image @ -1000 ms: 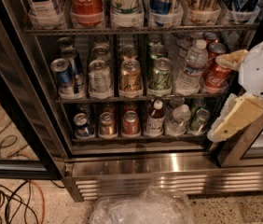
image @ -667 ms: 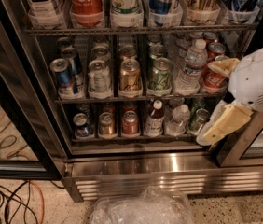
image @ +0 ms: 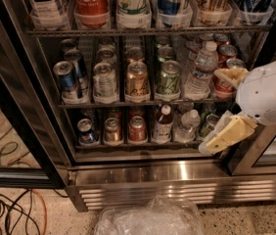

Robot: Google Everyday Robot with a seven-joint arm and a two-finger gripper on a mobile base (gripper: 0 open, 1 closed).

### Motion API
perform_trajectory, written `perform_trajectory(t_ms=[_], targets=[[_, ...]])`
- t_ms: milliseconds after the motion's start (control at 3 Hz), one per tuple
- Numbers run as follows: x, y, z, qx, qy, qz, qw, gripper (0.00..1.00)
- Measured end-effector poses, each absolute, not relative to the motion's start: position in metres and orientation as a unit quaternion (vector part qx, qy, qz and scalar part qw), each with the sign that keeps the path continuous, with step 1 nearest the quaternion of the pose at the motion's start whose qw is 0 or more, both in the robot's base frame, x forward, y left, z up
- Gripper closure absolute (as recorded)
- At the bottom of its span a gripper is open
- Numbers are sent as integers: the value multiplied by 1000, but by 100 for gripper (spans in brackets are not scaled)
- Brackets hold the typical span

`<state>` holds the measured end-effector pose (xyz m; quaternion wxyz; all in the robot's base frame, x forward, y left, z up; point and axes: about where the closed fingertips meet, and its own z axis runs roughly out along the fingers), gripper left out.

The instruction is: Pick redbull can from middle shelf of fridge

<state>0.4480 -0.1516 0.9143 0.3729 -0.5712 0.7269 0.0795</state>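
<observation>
Camera view, fridge front. Large black-framed display fridge (image: 177, 175) w/ ribbed stainless base is showing three wire racks. Dark wire middle shelf (image: 148, 103) w/ thin front rail is carrying cans in clear plastic trays. Slim, tall blue-and-silver metal redbull can (image: 68, 81) is standing upright at the far-left front of that shelf, just beside a pale silver can (image: 104, 82). White-bodied gripper (image: 211, 110) w/ cream fingers is hovering at the right end of the shelves, well apart from the target. Jaws are standing wide, holding nothing. Handling (est.): thin-walled but stiff if full, moderate wt, smooth and perhaps slick w/ condensation. Being tall and narrow, it is prone to tipping. Best hold: mid-body, across the dia., lifting clear of rail and neighbours.
</observation>
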Motion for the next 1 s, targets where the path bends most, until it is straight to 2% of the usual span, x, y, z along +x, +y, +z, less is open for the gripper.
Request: perform_trajectory(t_ms=[1000], targets=[[454, -116, 908, -482, 738, 149, 449, 0]])
